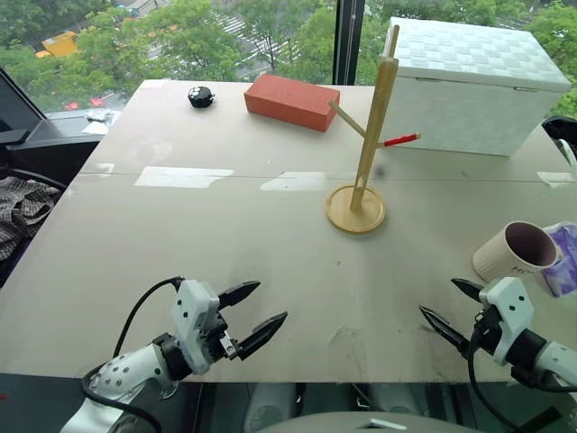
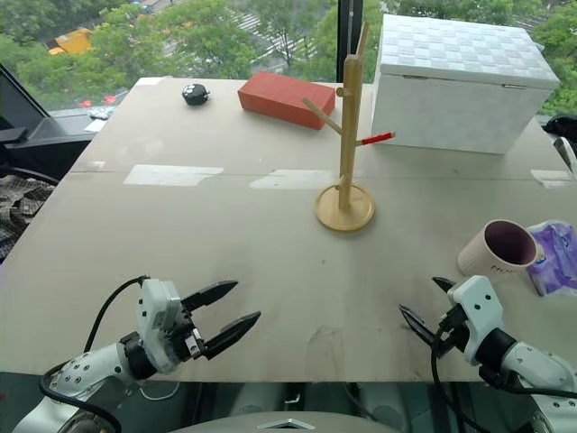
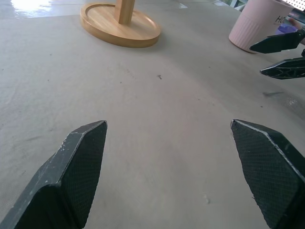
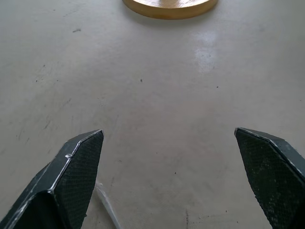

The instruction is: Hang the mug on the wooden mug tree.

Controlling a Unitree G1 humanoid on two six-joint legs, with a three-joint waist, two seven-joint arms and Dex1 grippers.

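Nearest, my left gripper (image 1: 254,313) and my right gripper (image 1: 446,309) hover over the near edge of the grey table (image 1: 225,234), both with fingers spread wide and holding nothing. Just beyond my right gripper, slightly to its right, the cream-white mug with a dark maroon inside (image 1: 514,252) stands upright, mouth up, against a purple packet (image 1: 565,259). Farther off, mid-table, stands the light-wood mug tree on its round base (image 1: 364,153), well apart from the mug. Beyond it are a red brick-shaped block (image 1: 290,100) and a large white box (image 1: 473,83).
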